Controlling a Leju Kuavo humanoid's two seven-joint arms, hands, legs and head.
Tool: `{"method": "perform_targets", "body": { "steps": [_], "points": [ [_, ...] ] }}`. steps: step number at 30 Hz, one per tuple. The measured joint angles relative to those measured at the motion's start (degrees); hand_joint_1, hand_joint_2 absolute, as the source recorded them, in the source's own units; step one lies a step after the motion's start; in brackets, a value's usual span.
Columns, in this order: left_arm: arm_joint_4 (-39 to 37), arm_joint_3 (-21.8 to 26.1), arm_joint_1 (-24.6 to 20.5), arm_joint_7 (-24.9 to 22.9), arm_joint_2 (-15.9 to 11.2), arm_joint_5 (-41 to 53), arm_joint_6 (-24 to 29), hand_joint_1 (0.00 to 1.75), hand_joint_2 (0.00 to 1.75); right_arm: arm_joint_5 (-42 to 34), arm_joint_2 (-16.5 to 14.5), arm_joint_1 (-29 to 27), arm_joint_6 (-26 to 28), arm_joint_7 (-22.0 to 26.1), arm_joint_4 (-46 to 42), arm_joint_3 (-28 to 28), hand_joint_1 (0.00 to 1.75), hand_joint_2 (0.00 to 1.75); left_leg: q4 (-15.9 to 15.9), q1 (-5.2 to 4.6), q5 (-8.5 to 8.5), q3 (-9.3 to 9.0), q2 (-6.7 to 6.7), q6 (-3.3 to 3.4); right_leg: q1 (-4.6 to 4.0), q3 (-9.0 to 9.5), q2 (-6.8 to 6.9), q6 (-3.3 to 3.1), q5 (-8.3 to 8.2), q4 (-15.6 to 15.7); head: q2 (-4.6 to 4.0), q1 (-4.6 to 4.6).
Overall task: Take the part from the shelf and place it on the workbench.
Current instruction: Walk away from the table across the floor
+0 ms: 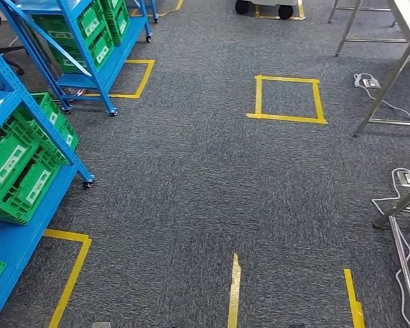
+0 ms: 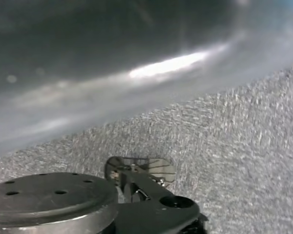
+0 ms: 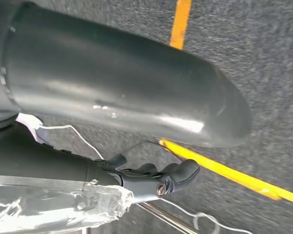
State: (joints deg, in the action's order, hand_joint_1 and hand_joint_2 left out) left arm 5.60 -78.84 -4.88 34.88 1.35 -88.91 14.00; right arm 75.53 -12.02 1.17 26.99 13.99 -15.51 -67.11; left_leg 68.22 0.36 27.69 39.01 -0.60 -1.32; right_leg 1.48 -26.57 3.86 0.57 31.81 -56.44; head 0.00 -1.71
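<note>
My right hand (image 3: pixel 152 180) hangs beside my body over the carpet. It holds nothing and is wrapped in clear crinkled plastic; its dark fingers (image 3: pixel 181 171) reach past the wrap. My left hand (image 2: pixel 156 207) shows as a dark piece low over the carpet. The blue shelf (image 1: pixel 17 236) with green crates (image 1: pixel 17 171) stands at the left in the head view. Metal legs of the workbench (image 1: pixel 383 89) rise at the right.
A second blue shelf (image 1: pixel 97 41) with green crates stands at the far left on castors. Yellow tape marks a square (image 1: pixel 287 99) and lines (image 1: pixel 234 290) on the grey carpet. White cables and power boxes (image 1: pixel 409 179) lie by the bench legs. A wheeled cart (image 1: pixel 262 7) stands far ahead.
</note>
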Motion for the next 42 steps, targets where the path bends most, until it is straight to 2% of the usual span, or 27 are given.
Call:
{"method": "perform_targets", "body": {
  "steps": [2,4,6,7,8,10,12,13,14,15,16,18,19,21,23,25,27,28,29,30,32,34,36,37,38,40,42],
  "points": [
    [0.00,-0.10,-0.12,-0.02,-0.07,0.01,-0.04,0.00,0.00,0.13,0.00,0.01,0.03,-0.03,0.02,0.19,0.00,0.00,-6.38,-0.64,-2.39,-3.17,-2.91,0.74,-0.25,0.82,1.29,0.60,1.04,0.08,0.00,-0.06],
    [0.00,-0.19,-0.32,-0.05,-0.05,0.02,-0.09,0.00,0.00,0.22,0.01,0.07,0.09,-0.05,0.04,0.28,0.00,0.00,-8.96,-1.20,-1.67,-4.37,-4.43,1.73,-0.68,1.58,2.65,1.25,1.73,0.24,0.00,0.04],
    [0.00,-0.27,-0.17,-0.10,-0.08,0.01,-0.11,0.00,0.00,0.31,0.02,0.30,0.17,-0.04,0.04,0.37,0.00,0.00,-9.52,-1.00,-1.07,-4.67,-3.11,2.63,-0.74,2.61,3.22,1.84,2.00,0.38,0.00,0.21],
    [0.00,-0.34,-0.02,-0.15,-0.12,-0.01,-0.10,0.00,0.00,0.35,0.03,0.44,0.21,0.00,0.05,0.43,0.00,0.00,-9.70,-0.86,-0.90,-5.04,-2.38,3.01,-0.59,2.72,2.17,2.04,2.27,-0.30,-0.01,0.30],
    [0.00,-0.42,0.04,-0.20,-0.16,-0.03,-0.09,0.00,0.00,0.39,0.04,0.56,0.26,0.05,0.05,0.49,0.00,0.00,-9.82,-0.76,-0.75,-5.47,-1.63,3.37,-0.46,1.85,0.60,2.19,2.82,-2.02,-0.01,0.38],
    [0.00,-0.60,-0.16,-0.25,-0.14,-0.09,-0.08,0.00,0.00,0.45,0.09,0.53,0.38,0.22,0.07,0.54,0.00,0.00,-9.93,-0.76,-0.38,-6.09,0.00,3.97,-0.33,-2.51,-2.67,2.27,4.91,-8.96,-0.01,0.59],
    [0.00,-0.70,-0.30,-0.28,-0.08,-0.28,-0.10,0.00,0.00,0.52,0.14,0.26,0.57,0.62,0.08,0.53,0.00,0.00,-9.92,-0.90,0.17,-6.66,1.90,4.26,-0.42,-7.90,-3.63,2.23,7.36,-15.45,0.00,0.66],
    [0.00,-0.72,-0.21,-0.34,-0.06,-0.39,-0.12,0.00,0.00,0.60,0.16,0.16,0.67,0.85,0.08,0.52,0.00,0.00,-9.92,-0.97,0.54,-7.18,2.83,4.29,-0.46,-9.67,-3.76,2.15,7.74,-16.41,0.00,0.65],
    [0.00,-0.73,-0.09,-0.41,-0.06,-0.49,-0.15,0.00,0.00,0.68,0.17,0.12,0.73,1.03,0.09,0.51,0.00,0.00,-9.91,-1.02,0.97,-7.84,3.72,4.24,-0.48,-10.47,-3.89,2.02,6.90,-15.46,0.00,0.65],
    [0.00,-0.74,0.00,-0.49,-0.06,-0.53,-0.16,0.00,0.00,0.75,0.17,0.11,0.77,1.12,0.09,0.51,0.00,0.00,-9.91,-1.06,1.49,-8.63,4.58,4.15,-0.48,-10.52,-4.29,1.86,4.71,-12.91,0.00,0.64],
    [0.00,-0.74,0.07,-0.55,-0.05,-0.55,-0.19,0.00,0.00,0.79,0.21,0.07,0.78,1.19,0.10,0.51,0.00,0.00,-9.90,-1.06,2.02,-9.26,5.37,4.03,-0.44,-10.24,-5.35,1.68,1.30,-9.55,0.00,0.68],
    [0.00,-0.74,-0.02,-0.70,-0.01,-0.56,-0.21,0.00,0.00,0.82,0.32,-0.07,0.85,1.22,0.20,0.52,0.00,0.00,-9.68,-1.02,3.09,-10.09,7.01,3.50,-0.51,-9.49,-7.37,1.21,-3.31,-4.64,0.00,0.76],
    [0.00,-0.75,-0.04,-0.78,0.03,-0.57,-0.22,0.00,0.00,0.84,0.38,-0.10,0.90,1.23,0.26,0.53,0.00,0.00,-9.53,-0.95,3.43,-10.24,7.66,3.13,-0.63,-9.23,-7.81,0.91,-4.34,-3.64,0.00,0.81],
    [-0.01,-0.76,0.01,-0.88,0.01,-0.57,-0.23,0.00,0.00,0.90,0.43,0.03,0.97,1.25,0.34,0.54,0.00,0.00,-9.24,-0.85,3.63,-10.38,8.32,2.49,-0.76,-8.26,-6.94,0.34,-4.28,-3.21,0.00,0.91],
    [-0.02,-0.76,0.00,-0.90,-0.09,-0.57,-0.23,0.00,0.00,0.91,0.48,0.23,1.06,1.28,0.40,0.55,0.00,0.00,-6.87,-0.97,3.57,-9.30,6.22,1.88,-0.55,-7.10,-5.78,-0.21,-4.17,-2.41,0.00,0.81],
    [-0.02,-0.78,-0.26,-0.89,-0.10,-0.55,-0.23,0.00,0.00,0.91,0.54,0.27,1.18,1.37,0.44,0.55,0.00,0.00,-1.09,-0.96,5.16,-5.74,2.84,1.11,-0.49,-5.84,-4.45,-0.58,-3.36,-1.90,0.00,0.61],
    [-0.02,-0.84,-0.36,-0.84,-0.10,-0.53,-0.23,0.00,0.00,0.91,0.55,0.18,1.22,1.48,0.46,0.55,0.00,0.00,4.47,-0.67,7.56,-1.49,1.36,0.61,-0.50,-4.59,-3.00,-0.66,-2.17,-1.83,0.00,0.53],
    [-0.02,-0.87,-0.25,-0.82,-0.11,-0.54,-0.22,0.00,0.00,0.93,0.55,0.15,1.22,1.50,0.48,0.55,0.00,0.00,5.44,-0.56,7.66,-0.17,1.15,0.53,-0.50,-3.84,-2.29,-0.64,-1.56,-1.83,0.00,0.49],
    [-0.02,-0.91,-0.12,-0.82,-0.12,-0.55,-0.22,0.00,0.00,0.95,0.55,0.15,1.22,1.51,0.50,0.55,0.00,0.00,4.73,-0.50,6.63,0.32,1.01,0.57,-0.50,-3.00,-1.61,-0.59,-0.94,-1.83,0.00,0.49],
    [-0.02,-0.93,-0.01,-0.82,-0.14,-0.57,-0.21,0.00,0.00,0.96,0.55,0.18,1.22,1.49,0.51,0.55,0.00,0.00,2.34,-0.52,4.48,-0.04,0.72,0.74,-0.50,-2.09,-0.92,-0.49,-0.31,-1.82,0.00,0.49],
    [-0.02,-0.96,0.05,-0.82,-0.24,-0.64,-0.22,0.00,0.00,0.40,0.55,0.23,0.83,1.60,0.55,0.47,0.00,0.00,-3.81,-1.13,-0.10,-1.65,-1.67,1.49,-0.60,-0.50,0.44,-0.19,1.02,-1.75,0.00,0.52],
    [-0.02,-1.00,-0.08,-0.82,-0.29,-0.78,-0.24,0.00,0.00,-0.79,0.55,0.39,0.04,2.28,0.61,0.11,0.00,0.00,-7.49,-1.91,-1.55,-2.59,-3.96,2.34,-0.94,0.56,1.90,0.36,2.07,-1.40,0.00,0.44],
    [-0.02,-1.05,-0.11,-0.80,-0.31,-0.93,-0.23,0.00,0.00,-1.63,0.54,0.66,-0.45,3.18,0.64,-0.26,0.00,0.00,-8.57,-1.98,-1.22,-3.14,-3.38,3.01,-1.24,1.86,2.91,1.03,2.36,-0.94,0.00,0.39],
    [-0.02,-1.07,-0.01,-0.79,-0.32,-0.99,-0.21,0.00,0.00,-1.80,0.54,0.79,-0.54,3.56,0.65,-0.35,0.00,0.00,-8.91,-1.77,-1.35,-3.68,-2.61,3.31,-1.25,2.40,2.63,1.27,2.50,-1.04,0.00,0.51],
    [-0.02,-1.08,0.01,-0.78,-0.34,-1.03,-0.19,0.00,0.00,-1.95,0.54,0.92,-0.58,3.95,0.65,-0.42,0.00,0.00,-9.22,-1.57,-1.27,-4.32,-1.83,3.60,-1.15,2.20,1.44,1.45,2.67,-2.10,-0.01,0.62],
    [-0.02,-1.10,-0.15,-0.76,-0.34,-1.08,-0.15,0.00,0.00,-2.09,0.55,1.09,-0.62,4.57,0.65,-0.59,0.00,0.00,-9.64,-1.29,-1.01,-5.33,-0.26,4.13,-0.88,-1.05,-1.75,1.67,4.12,-7.54,-0.01,0.90],
    [-0.02,-1.11,-0.37,-0.76,-0.30,-1.09,-0.16,0.00,0.00,-2.20,0.55,1.01,-0.63,4.90,0.65,-0.84,0.00,0.00,-9.68,-1.26,-0.40,-5.88,1.53,4.39,-0.78,-6.23,-3.46,1.89,7.05,-14.35,0.00,1.05]
  ]
}}
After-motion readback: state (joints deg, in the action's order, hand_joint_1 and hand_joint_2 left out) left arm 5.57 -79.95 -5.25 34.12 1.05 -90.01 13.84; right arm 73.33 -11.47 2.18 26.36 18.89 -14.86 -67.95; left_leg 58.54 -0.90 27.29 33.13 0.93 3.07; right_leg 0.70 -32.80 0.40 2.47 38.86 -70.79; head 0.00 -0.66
